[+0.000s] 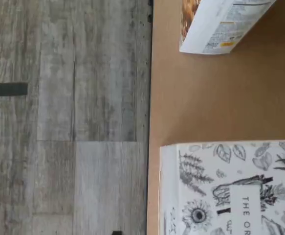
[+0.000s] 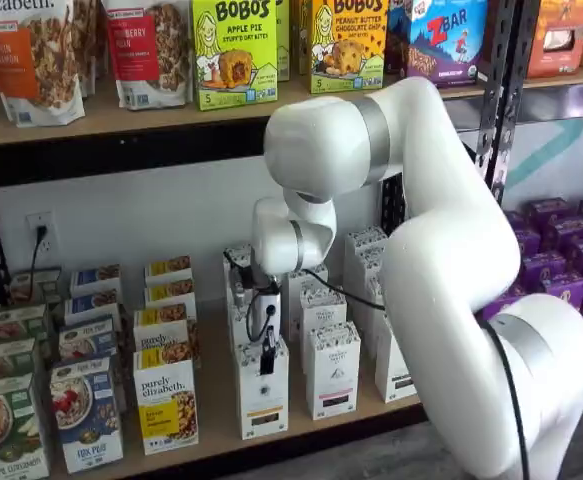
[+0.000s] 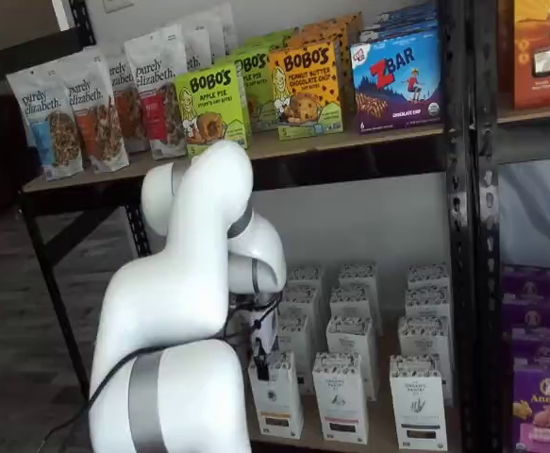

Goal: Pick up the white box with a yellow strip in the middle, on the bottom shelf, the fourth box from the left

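The white box [image 2: 263, 398] [image 3: 276, 396] stands at the front of the bottom shelf [image 2: 216, 432] [image 3: 380, 436] in both shelf views, with a thin yellowish strip low on its front. My gripper [image 2: 268, 356] [image 3: 263, 363] hangs just above and in front of its speckled top. Only a black finger shows, side-on, and it holds nothing. The jaws stand wide open. In the wrist view, a carton top with black-and-white plant drawings [image 1: 230, 191] lies on the tan board [image 1: 206, 98]; it looks like this box.
Same-shaped white cartons with black strips [image 2: 333, 370] [image 3: 341, 396] stand to the right and behind. Purely elizabeth boxes [image 2: 166, 405] [image 1: 220, 24] stand to the left. Purple boxes [image 2: 561, 270] fill the neighbouring rack. The arm's white links [image 2: 451, 260] cover part of the rows. Grey plank floor [image 1: 64, 117] lies beyond the shelf edge.
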You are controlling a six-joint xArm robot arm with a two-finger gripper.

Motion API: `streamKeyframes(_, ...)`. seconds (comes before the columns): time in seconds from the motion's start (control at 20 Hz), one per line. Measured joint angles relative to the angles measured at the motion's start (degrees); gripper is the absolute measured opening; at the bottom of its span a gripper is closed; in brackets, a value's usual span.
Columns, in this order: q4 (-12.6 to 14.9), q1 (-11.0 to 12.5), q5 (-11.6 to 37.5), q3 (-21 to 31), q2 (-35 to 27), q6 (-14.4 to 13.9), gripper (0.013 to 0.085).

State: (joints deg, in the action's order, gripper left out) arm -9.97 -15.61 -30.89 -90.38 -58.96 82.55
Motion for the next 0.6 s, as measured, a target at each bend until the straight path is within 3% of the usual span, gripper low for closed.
streamKeyframes(0.6,2.45,-0.08,-1.34,-5.64,-5.00,-2.24,0.0850)
